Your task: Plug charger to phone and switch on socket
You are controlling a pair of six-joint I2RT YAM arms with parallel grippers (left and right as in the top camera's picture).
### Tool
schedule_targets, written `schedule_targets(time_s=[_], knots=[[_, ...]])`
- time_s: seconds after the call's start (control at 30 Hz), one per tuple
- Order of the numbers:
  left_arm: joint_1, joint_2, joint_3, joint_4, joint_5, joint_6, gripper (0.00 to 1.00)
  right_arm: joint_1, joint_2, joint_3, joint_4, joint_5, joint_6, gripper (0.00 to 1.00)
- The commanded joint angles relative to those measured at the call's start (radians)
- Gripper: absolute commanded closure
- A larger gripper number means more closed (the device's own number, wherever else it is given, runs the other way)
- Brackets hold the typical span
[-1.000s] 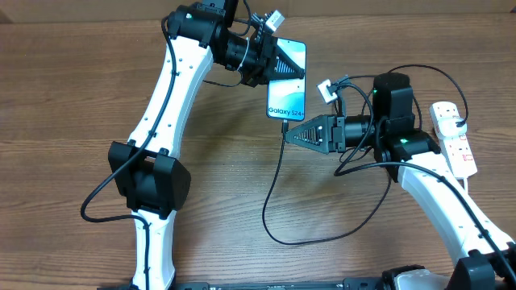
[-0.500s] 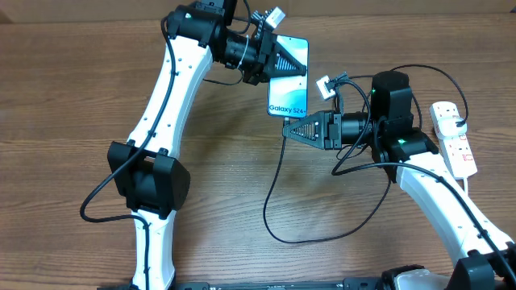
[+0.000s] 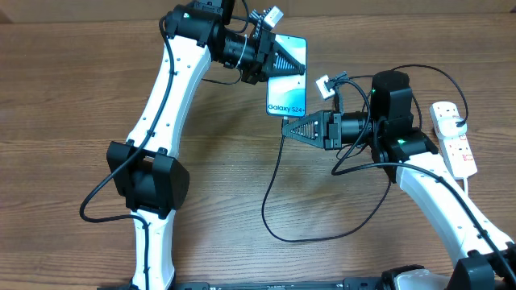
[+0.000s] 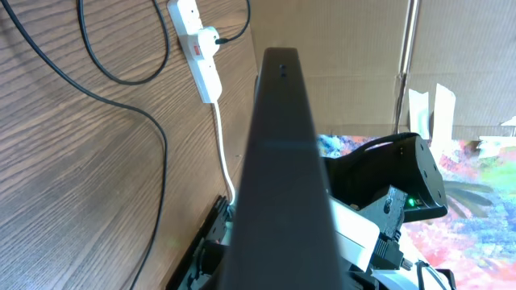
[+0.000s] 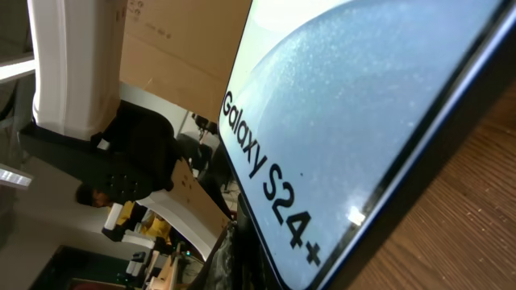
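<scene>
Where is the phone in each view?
Overhead: the phone is upper centre, screen toward the camera.
Left wrist: edge-on, a dark bar up the frame's middle.
Right wrist: screen fills the upper right, "Galaxy S24+" readable.
Shared landmark: the power strip, far right overhead, top left in left wrist; absent from right wrist.

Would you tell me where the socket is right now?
In the overhead view, the socket lies on the table at the far right, beside the right arm, well away from the phone.
</scene>
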Motion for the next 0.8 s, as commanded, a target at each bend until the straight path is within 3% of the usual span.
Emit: schedule_targets(time_s=[0.0, 0.43, 0.77], knots=[[-0.001, -0.031, 0.011, -0.005, 0.036, 0.031, 0.96, 0.002, -0.016, -0.004, 0.015, 0.047, 0.05, 0.96], [-0.001, -0.031, 0.011, -0.12, 0.047, 0.202, 0.96, 0.001, -0.016, -0.004, 0.022, 0.069, 0.117, 0.96], [-0.014, -0.031, 0.011, -0.183, 0.065, 0.256, 0.96, 0.001, -0.016, -0.004, 0.069, 0.129, 0.181, 0.96]])
